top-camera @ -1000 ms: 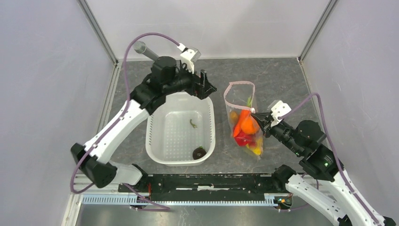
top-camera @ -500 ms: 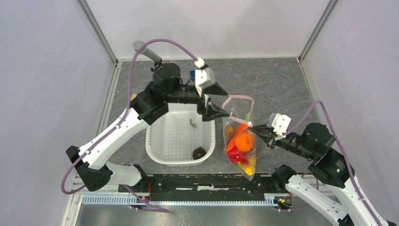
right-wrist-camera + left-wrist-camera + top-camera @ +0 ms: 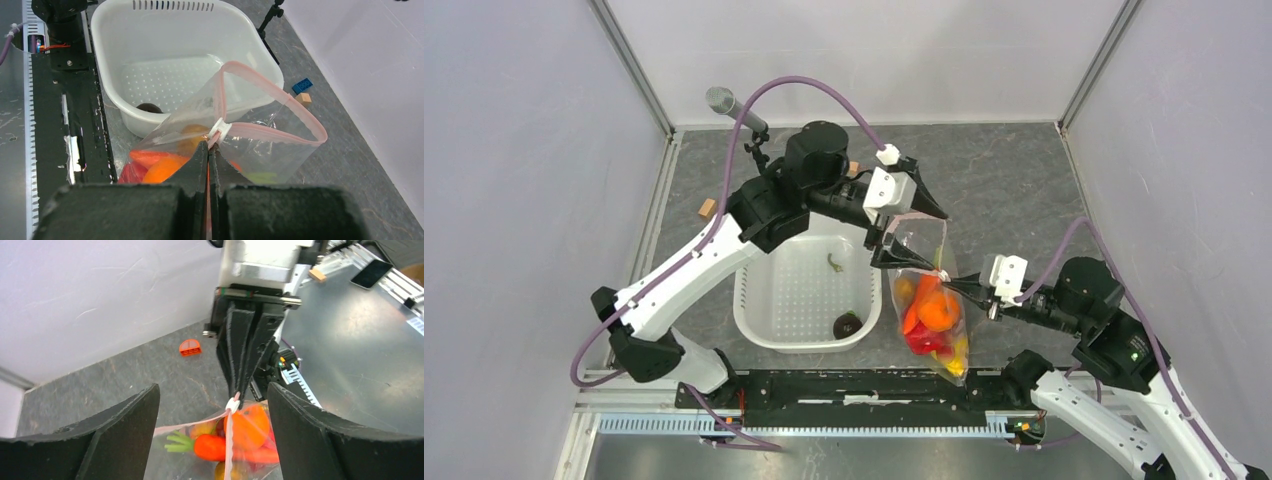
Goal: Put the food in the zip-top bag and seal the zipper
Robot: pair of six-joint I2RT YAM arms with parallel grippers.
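Glossy clear zip-top bag [image 3: 260,157] (pink zipper [image 3: 272,131] looped open) bulging.

The zip-top bag [image 3: 240,450] is being cut off at the left wrist view's bottom edge. The food [image 3: 162,172] is being partly hidden by the right gripper [image 3: 208,147]. A dark item [image 3: 847,324] in the basin [image 3: 794,290] is being shown too small to identify.

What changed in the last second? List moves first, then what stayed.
The left gripper swung right from the white basin's far rim to the zip-top bag's mouth, open jaws now either side of its pink zipper. The right gripper, shut on the bag beside the white slider, pulled it nearer and toward the basin. Unchanged: that grip, the food inside the bag, the basin's place, the zipper unsealed.
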